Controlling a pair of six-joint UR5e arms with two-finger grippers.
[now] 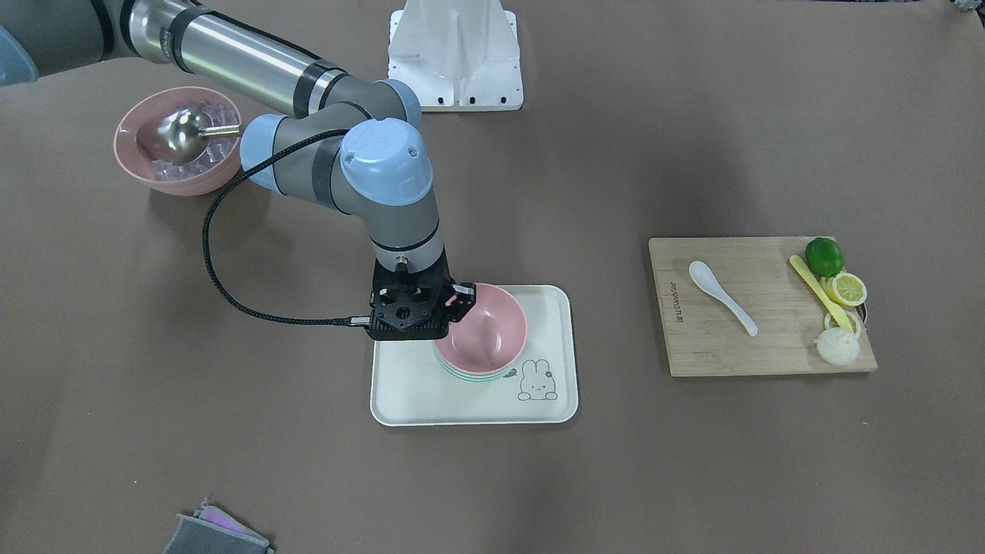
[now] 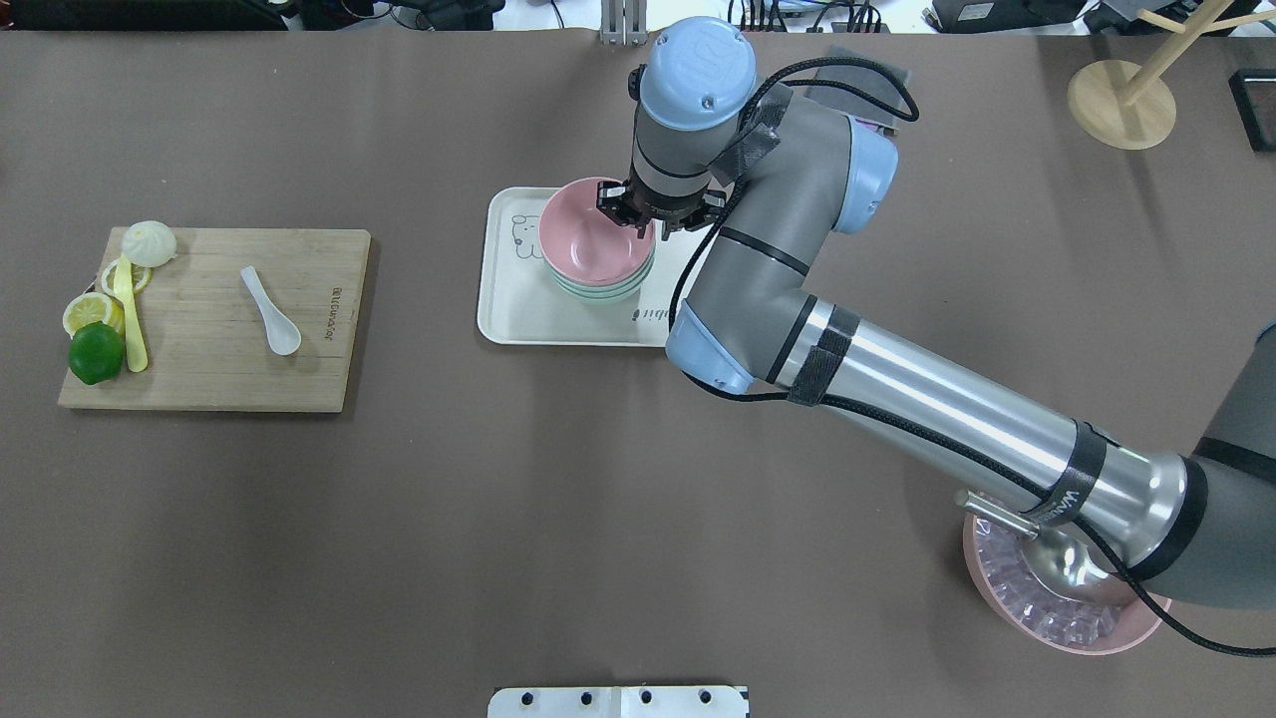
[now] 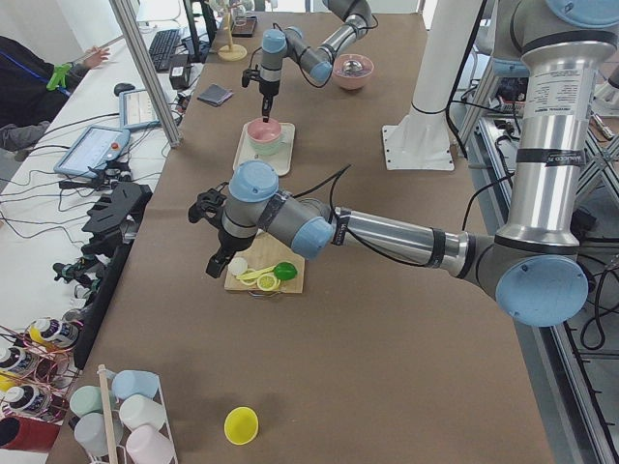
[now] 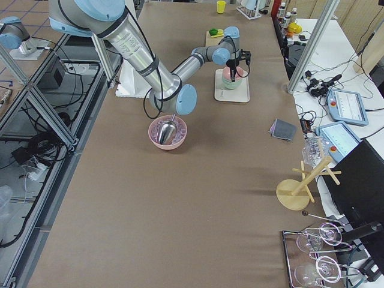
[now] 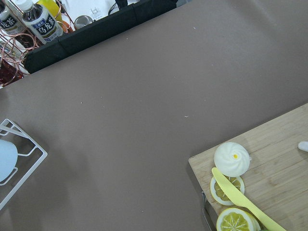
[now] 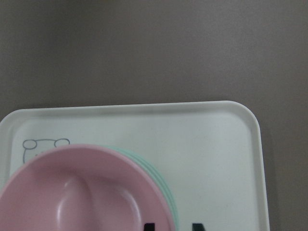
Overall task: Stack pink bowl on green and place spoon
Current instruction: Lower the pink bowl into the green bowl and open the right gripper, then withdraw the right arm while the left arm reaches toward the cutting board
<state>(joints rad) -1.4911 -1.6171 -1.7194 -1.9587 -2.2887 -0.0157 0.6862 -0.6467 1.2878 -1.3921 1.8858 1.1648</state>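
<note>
**Pink bowl nested in green on the tray, spoon on the board**

Starting at the far left, I only find the left pincer (image 3: 217, 259) in the side view from the desk's end, where it hangs above the bun end of the cutting board (image 2: 299, 379). I cannot tell from there whether it is open or closed. On the board's left edge sit a bun (image 2: 149, 242), lemon slices (image 2: 85, 311), a yellow knife (image 2: 130, 319) and a lime (image 2: 96, 352). The white spoon (image 2: 271, 311) lies alone near the board's middle, bowl end toward the robot, well apart from the tray (image 2: 518, 309).

At the centre of the desk (image 2: 638, 499) the pink bowl (image 2: 583, 239) sits inside the green bowl (image 2: 603, 292) on the tray, beside the printed rabbit. The right pincer (image 2: 641, 221) points straight down at the pink bowl's rim. On my wrist feed its fingertips (image 6: 149, 226) stand apart, one inside the rim and one outside, so I read it as only slightly open and not pinching.

Far right, under the right arm, an ice bowl (image 2: 1097, 643) holds clear cubes and a metal scoop (image 2: 1062, 563)
</note>
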